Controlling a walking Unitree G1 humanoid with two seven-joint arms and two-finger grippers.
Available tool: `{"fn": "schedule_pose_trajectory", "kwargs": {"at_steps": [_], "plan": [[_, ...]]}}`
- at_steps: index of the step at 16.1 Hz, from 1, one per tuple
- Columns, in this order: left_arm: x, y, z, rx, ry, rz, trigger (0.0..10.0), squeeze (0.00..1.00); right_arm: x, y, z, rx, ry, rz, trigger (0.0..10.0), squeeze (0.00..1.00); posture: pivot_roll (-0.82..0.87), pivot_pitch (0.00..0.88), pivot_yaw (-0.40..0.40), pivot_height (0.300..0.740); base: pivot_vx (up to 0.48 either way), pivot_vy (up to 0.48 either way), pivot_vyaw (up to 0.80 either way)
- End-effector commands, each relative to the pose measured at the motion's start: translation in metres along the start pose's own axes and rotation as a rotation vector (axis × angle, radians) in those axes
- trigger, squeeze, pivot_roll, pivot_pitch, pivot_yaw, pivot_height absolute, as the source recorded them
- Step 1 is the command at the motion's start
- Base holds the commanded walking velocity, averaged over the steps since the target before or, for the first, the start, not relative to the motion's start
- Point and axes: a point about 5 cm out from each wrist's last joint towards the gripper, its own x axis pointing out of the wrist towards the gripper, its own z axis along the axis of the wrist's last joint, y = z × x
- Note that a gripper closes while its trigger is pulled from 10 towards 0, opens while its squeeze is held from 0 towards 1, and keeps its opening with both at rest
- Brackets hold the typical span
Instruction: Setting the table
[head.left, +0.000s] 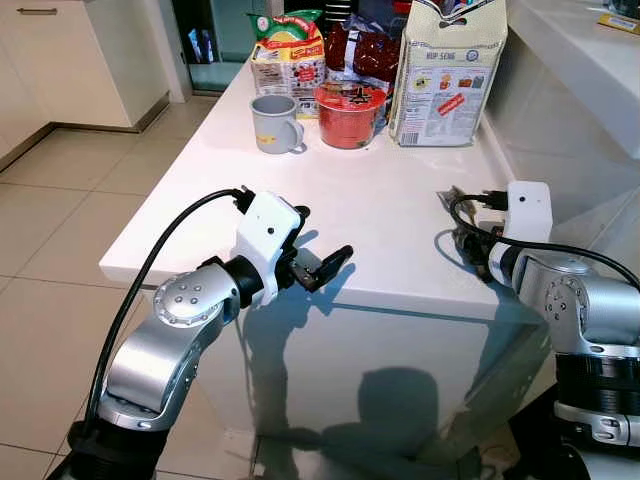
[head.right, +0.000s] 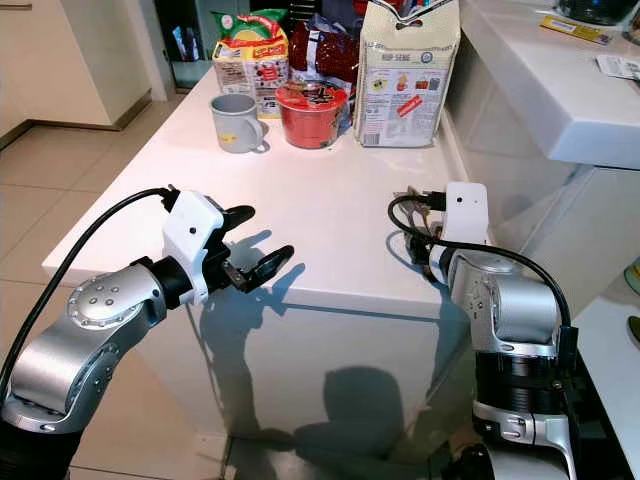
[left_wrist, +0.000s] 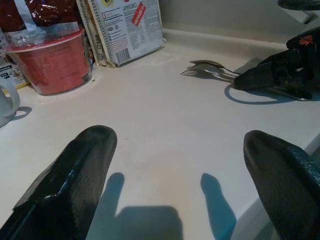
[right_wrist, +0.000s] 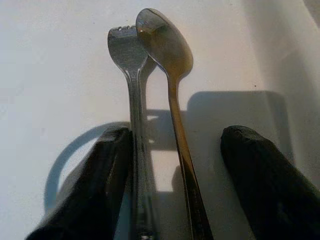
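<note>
White kitchen counter (head.left: 380, 220), right gripper (right_wrist: 175, 150) straddling cutlery.
Steel fork (right_wrist: 131, 100) and steel spoon (right_wrist: 170, 85) point to twelve o'clock between its spread fingers; left gripper (head.left: 318, 262) open, farther off.

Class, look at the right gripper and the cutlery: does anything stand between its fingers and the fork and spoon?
Nothing visible does. The right gripper is open, its fingers straddling the fork and spoon, which lie side by side on the white counter.
</note>
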Motion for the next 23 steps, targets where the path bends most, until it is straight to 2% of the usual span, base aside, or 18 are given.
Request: {"fn": "schedule_pose_trajectory", "kwargs": {"at_steps": [1, 9, 12, 15, 16, 18, 20, 23], "plan": [[0.0, 0.001, 0.006, 0.017, -0.011, -0.004, 10.0, 0.0, 0.003, 0.002, -0.012, 0.0, 0.062, 0.009, 0.0, 0.0, -0.01, 0.0, 0.028, 0.74, 0.0, 0.0, 0.0], [0.0, 0.01, 0.003, 0.038, 0.003, 0.086, 10.0, 0.0, 0.005, 0.014, -0.011, 0.005, 0.042, 0.092, 0.0, 0.0, 0.0, 0.0, 0.021, 0.74, 0.0, 0.0, 0.0], [-0.003, 0.015, 0.001, 0.031, 0.011, 0.141, 10.0, 0.0, 0.015, 0.028, -0.014, -0.005, 0.054, 0.181, 0.0, 0.0, 0.01, 0.0, 0.006, 0.74, 0.0, 0.0, 0.0], [-0.003, 0.019, 0.001, 0.028, 0.009, 0.167, 10.0, 0.0, 0.02, 0.035, -0.008, -0.009, 0.031, 0.203, 0.0, 0.0, 0.02, 0.0, 0.003, 0.74, 0.0, 0.0, 0.0], [-0.004, 0.023, 0.003, 0.028, -0.005, 0.203, 10.0, 0.0, 0.022, 0.042, 0.007, 0.001, -0.035, 0.247, 0.0, 0.0, 0.02, 0.0, 0.001, 0.74, 0.0, 0.0, 0.0], [-0.006, 0.026, 0.004, 0.032, -0.012, 0.229, 10.0, 0.0, 0.021, 0.045, 0.016, 0.006, -0.082, 0.27, 0.0, 0.0, 0.03, 0.0, -0.007, 0.74, 0.0, 0.0, 0.0], [-0.006, 0.032, 0.006, 0.024, -0.025, 0.273, 10.0, 0.0, 0.015, 0.047, 0.035, 0.037, -0.186, 0.334, 0.0, 0.0, 0.02, 0.0, -0.003, 0.74, 0.0, 0.0, 0.0], [-0.006, 0.031, 0.008, 0.014, -0.043, 0.284, 10.0, 0.0, 0.003, 0.047, 0.048, 0.124, -0.259, 0.431, 0.0, 0.0, 0.02, 0.0, 0.0, 0.74, 0.0, 0.0, 0.0]]}}
